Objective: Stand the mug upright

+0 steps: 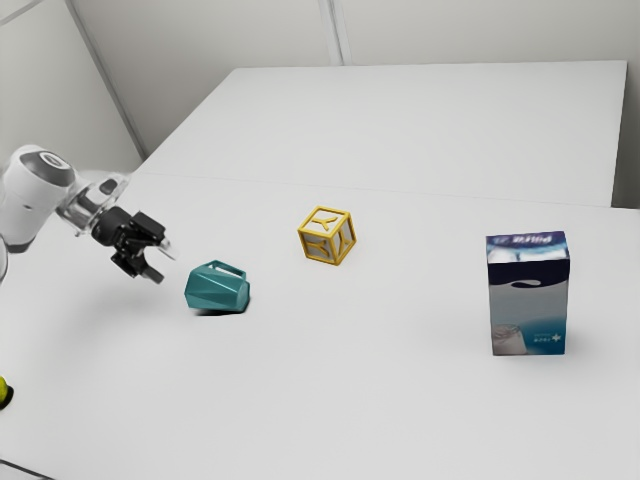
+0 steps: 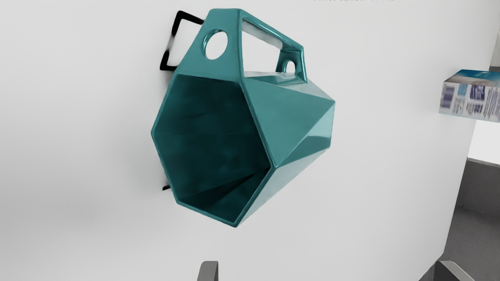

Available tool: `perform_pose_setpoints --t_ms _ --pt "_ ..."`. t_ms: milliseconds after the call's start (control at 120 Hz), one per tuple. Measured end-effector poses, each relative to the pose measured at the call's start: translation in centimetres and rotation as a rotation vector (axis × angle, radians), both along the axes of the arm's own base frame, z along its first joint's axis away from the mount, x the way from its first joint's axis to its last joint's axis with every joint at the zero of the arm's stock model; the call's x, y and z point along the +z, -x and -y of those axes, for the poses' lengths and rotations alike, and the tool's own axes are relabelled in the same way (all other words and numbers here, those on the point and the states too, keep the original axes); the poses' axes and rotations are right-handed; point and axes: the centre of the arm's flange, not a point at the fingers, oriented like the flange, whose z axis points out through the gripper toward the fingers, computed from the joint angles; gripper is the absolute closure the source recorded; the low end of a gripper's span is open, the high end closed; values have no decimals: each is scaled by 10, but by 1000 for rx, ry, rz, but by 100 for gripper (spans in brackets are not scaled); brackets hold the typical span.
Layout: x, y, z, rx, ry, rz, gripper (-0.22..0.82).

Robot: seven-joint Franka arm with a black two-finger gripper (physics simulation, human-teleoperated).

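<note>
The teal faceted mug [image 1: 217, 290] lies on its side at the exterior view's middle left, mouth facing the gripper [image 1: 162, 264], which is spread wide nearby. Beyond, at the centre, sits a yellow-framed cube [image 1: 322, 244]; farthest from the gripper, middle right, a carton [image 1: 528, 300] stands upright.

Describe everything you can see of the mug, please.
The mug is teal, faceted and slightly glossy, perhaps ceramic, with an angular handle pierced by holes. It lies on its side on the table, handle uppermost, its dark, many-sided mouth facing the gripper. The open gripper stands clear of it.
</note>
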Motion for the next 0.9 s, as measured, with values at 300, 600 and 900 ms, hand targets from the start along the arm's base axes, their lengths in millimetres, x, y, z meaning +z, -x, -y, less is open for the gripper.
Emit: perform_pose_setpoints --t_ms 300,600,900 --pt "-33 -4 11 75 83 49 0" --pt "-49 -17 24 106 122 89 0" --pt "-55 -21 30 104 131 99 46"
